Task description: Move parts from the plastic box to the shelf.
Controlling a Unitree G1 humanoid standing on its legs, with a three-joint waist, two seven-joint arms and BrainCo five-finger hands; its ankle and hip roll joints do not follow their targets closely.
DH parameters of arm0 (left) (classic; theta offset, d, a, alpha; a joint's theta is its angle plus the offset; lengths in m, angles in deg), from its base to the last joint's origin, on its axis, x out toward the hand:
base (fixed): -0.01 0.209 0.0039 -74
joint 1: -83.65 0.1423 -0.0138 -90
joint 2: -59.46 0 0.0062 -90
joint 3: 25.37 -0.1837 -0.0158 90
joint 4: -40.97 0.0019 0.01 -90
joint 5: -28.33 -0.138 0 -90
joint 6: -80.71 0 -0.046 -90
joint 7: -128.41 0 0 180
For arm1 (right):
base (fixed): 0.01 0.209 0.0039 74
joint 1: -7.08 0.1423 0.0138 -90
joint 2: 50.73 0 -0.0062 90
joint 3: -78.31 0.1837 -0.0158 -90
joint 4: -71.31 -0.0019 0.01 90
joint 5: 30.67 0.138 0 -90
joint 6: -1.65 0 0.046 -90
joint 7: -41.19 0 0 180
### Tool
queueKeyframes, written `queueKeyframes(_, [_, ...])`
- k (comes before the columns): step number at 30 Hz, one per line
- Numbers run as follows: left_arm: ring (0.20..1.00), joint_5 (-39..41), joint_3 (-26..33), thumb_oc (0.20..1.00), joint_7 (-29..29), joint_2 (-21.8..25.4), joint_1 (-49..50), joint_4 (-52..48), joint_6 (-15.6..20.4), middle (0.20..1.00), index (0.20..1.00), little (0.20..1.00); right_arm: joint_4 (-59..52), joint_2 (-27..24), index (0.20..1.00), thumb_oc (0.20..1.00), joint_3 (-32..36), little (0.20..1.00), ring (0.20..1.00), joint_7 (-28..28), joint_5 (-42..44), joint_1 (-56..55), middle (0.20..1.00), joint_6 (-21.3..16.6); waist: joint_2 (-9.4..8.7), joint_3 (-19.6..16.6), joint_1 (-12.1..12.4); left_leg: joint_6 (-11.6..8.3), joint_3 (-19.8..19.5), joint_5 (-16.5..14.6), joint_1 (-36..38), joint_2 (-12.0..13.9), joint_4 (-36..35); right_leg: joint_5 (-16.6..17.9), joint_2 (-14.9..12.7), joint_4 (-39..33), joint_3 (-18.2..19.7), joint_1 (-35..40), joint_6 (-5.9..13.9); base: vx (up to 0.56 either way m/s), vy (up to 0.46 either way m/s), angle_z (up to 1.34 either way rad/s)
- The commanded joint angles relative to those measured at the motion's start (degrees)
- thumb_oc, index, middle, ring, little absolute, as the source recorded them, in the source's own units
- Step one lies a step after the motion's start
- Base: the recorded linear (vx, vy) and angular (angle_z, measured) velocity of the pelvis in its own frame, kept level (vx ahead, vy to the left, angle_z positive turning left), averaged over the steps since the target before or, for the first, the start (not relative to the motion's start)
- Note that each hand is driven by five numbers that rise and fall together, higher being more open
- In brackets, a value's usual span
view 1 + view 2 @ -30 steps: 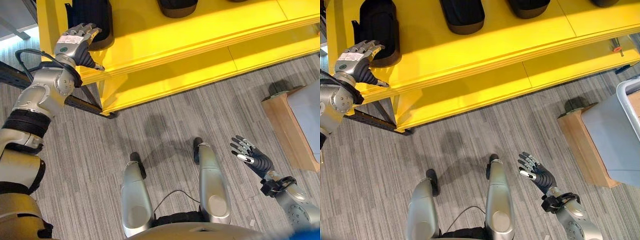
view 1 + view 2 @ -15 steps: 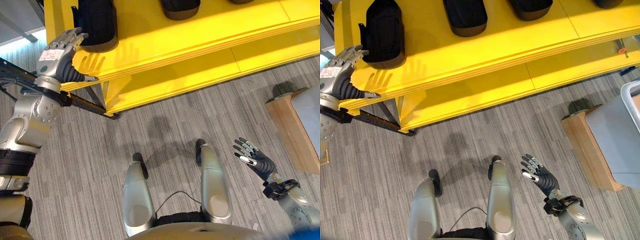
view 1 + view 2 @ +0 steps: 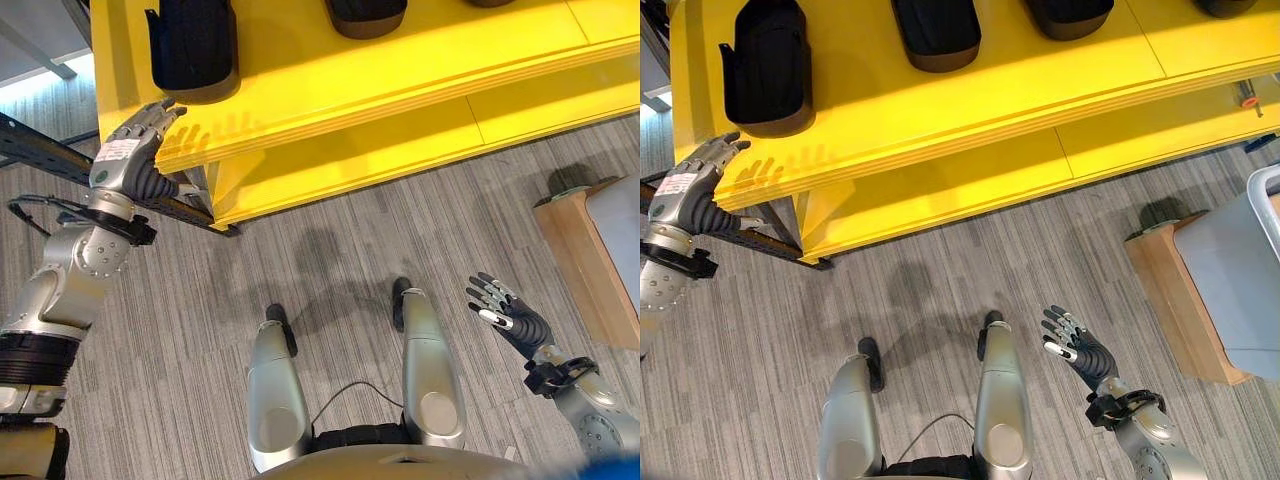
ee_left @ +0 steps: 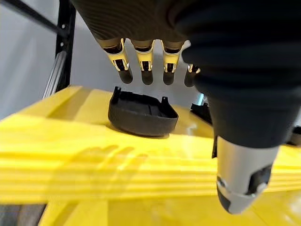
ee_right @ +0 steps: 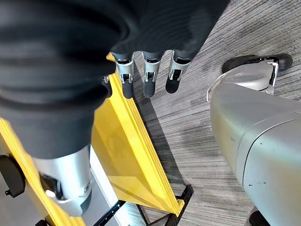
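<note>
Black moulded parts lie in a row on the yellow shelf (image 3: 350, 90); the leftmost part (image 3: 193, 45) sits near the shelf's left end, with others (image 3: 935, 30) to its right. My left hand (image 3: 125, 160) is open and empty, just off the shelf's front left corner, below that leftmost part (image 4: 141, 110). Low at the right, my right hand (image 3: 510, 320) hangs open and empty over the carpet. The grey plastic box (image 3: 1230, 280) stands at the far right on a wooden stand (image 3: 575, 255); its inside is hidden.
A lower yellow shelf board (image 3: 400, 140) juts out under the top one. A dark metal rack bar (image 3: 190, 212) runs along the floor at the shelf's left corner. Grey striped carpet lies between the shelf and the box.
My left hand has drawn back from the leftmost black part, off the shelf top to its front edge. The right hand has hardly moved.
</note>
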Motion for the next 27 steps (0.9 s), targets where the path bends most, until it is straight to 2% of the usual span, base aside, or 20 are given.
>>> queueKeyframes(1, [1.000,1.4,0.0,1.000,0.0,0.8,0.4,0.3,1.4,1.000,1.000,1.000,-1.5,0.0,1.000,1.000,1.0,1.000,1.000,0.4,-0.8,-0.6,1.000,-2.2,-2.59,-2.5,0.2,0.68,-4.8,2.5,-3.7,1.9,0.5,6.1,-5.1,-6.8,1.3,4.9,4.35,0.00,0.000,0.00])
queueKeyframes(13, [1.000,2.8,-6.4,1.000,-1.2,-2.7,-7.1,9.4,0.0,1.000,1.000,1.000,-0.8,-0.3,1.000,1.000,0.4,1.000,1.000,1.1,-0.1,-0.2,1.000,-2.1,-3.34,-2.6,-0.5,0.67,-4.7,2.4,-4.4,2.1,1.2,6.2,-5.0,-6.3,1.8,4.1,4.34,0.00,0.000,0.00])
queueKeyframes(27, [1.000,3.7,-11.5,1.000,-2.8,-2.7,-17.7,16.1,-2.0,1.000,1.000,1.000,0.4,-0.9,1.000,1.000,-0.9,1.000,1.000,1.1,0.4,0.5,1.000,-1.8,-3.96,-3.0,-1.0,0.52,-4.7,2.3,-4.5,2.2,1.7,6.0,-4.9,-5.5,2.2,3.5,4.33,0.00,0.000,0.00])
